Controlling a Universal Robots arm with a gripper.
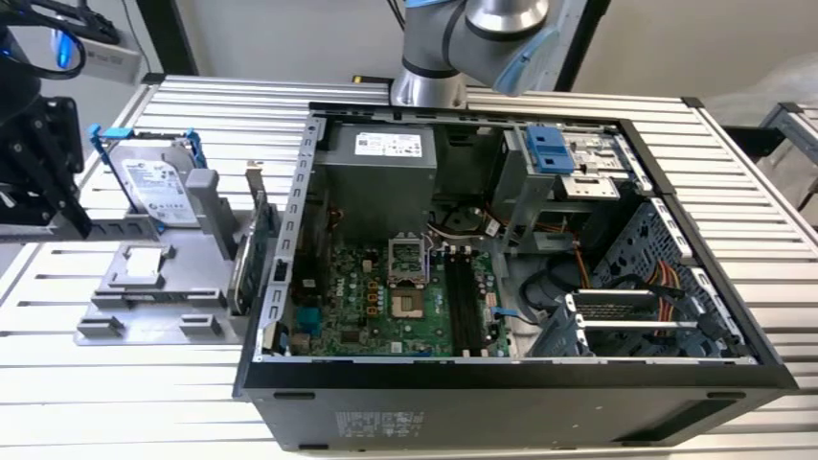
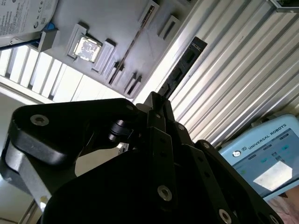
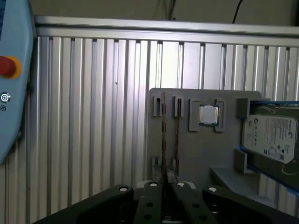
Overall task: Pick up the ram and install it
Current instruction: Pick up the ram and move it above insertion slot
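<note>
Holding the ram [image 2: 183, 67] firmly in the narrowly closed gripper [image 3: 167, 185], near the grey holder [image 3: 201, 154] that carries a hard drive [image 3: 271, 135].

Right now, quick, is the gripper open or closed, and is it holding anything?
Gripper: closed, holding the ram by one end, as seen in the second wrist view.
</note>
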